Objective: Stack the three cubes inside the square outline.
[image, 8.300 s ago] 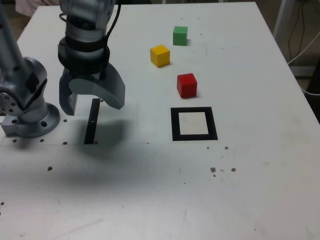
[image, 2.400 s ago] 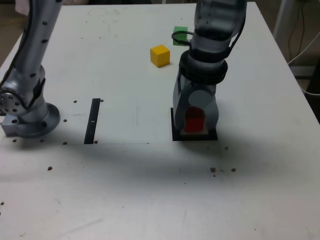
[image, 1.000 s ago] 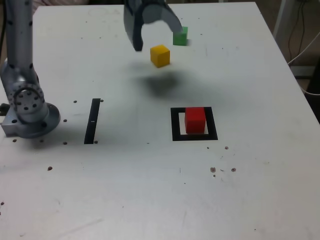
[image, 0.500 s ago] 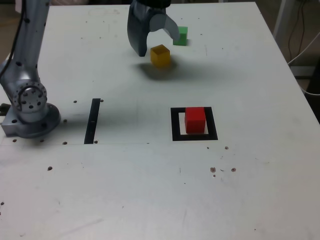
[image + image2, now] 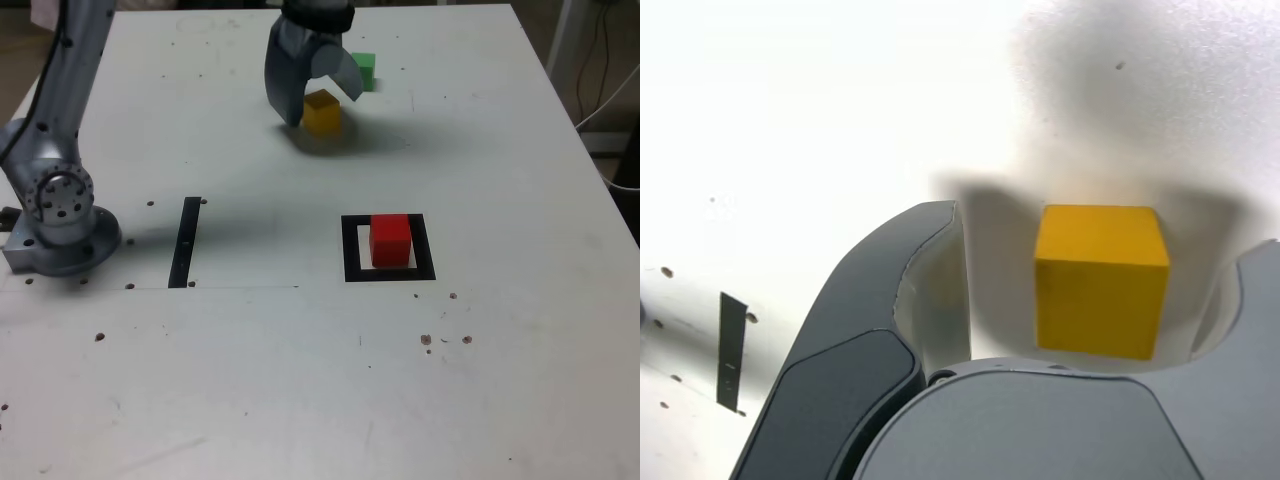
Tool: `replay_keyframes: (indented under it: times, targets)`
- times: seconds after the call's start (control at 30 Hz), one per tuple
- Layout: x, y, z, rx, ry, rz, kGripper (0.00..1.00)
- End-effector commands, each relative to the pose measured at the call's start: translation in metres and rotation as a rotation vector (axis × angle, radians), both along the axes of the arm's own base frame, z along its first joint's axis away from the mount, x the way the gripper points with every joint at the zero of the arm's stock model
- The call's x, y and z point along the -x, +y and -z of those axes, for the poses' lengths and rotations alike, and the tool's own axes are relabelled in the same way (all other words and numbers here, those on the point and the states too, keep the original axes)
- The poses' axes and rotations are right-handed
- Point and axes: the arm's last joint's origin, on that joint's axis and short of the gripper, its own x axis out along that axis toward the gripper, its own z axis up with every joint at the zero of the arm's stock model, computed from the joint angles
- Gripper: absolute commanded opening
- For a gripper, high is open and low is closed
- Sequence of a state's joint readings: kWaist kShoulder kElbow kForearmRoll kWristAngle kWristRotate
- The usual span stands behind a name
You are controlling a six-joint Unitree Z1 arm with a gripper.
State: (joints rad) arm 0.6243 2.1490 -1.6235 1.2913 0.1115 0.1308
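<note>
**A:** Yellow cube [image 5: 322, 111] first. Where does it sit?

**B:** On the white table [image 5: 300, 380], toward the far side in the exterior view, directly between the two fingers of the gripper [image 5: 317, 98]. In the wrist view the yellow cube [image 5: 1100, 279] shows bare table on both sides of it, so neither finger [image 5: 880, 330] touches it. Jaws are spread wider than the cube and grasp nothing.

**A:** And the other two?

**B:** Red cube [image 5: 391, 240] stands inside the square outline [image 5: 350, 250], on its white centre, well apart from the arm. Green cube [image 5: 364, 71] sits just beyond the gripper, at the exterior view's right of it, partly hidden by a finger (contact with the finger cannot be told from this angle).

**A:** Anything stacked?

**B:** No. Nothing rests on the red cube.

**A:** Other items?

**B:** Thin black strip [image 5: 185, 242] lying flat at the exterior view's left, near the arm's base [image 5: 60, 225]. Small dark specks are scattered over the tabletop.
</note>
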Motion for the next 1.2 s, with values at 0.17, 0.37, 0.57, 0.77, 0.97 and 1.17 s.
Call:
replay_keyframes:
  times: [0.17,0.37,0.57,0.77,0.97,1.17]
  targets:
    - [-0.005,-0.005,-0.001,-0.022,-0.002,0.008,0.72]
    - [-0.006,-0.005,0.002,-0.017,0.004,0.013,0.63]
    - [-0.009,-0.003,0.007,-0.007,0.007,0.014,0.57]
    - [-0.01,-0.003,0.011,-0.001,0.01,0.017,0.47]
    - [-0.011,-0.005,0.008,-0.013,0.005,0.03,0.33]
    - [-0.017,-0.015,-0.009,-0.031,-0.018,0.072,0.29]
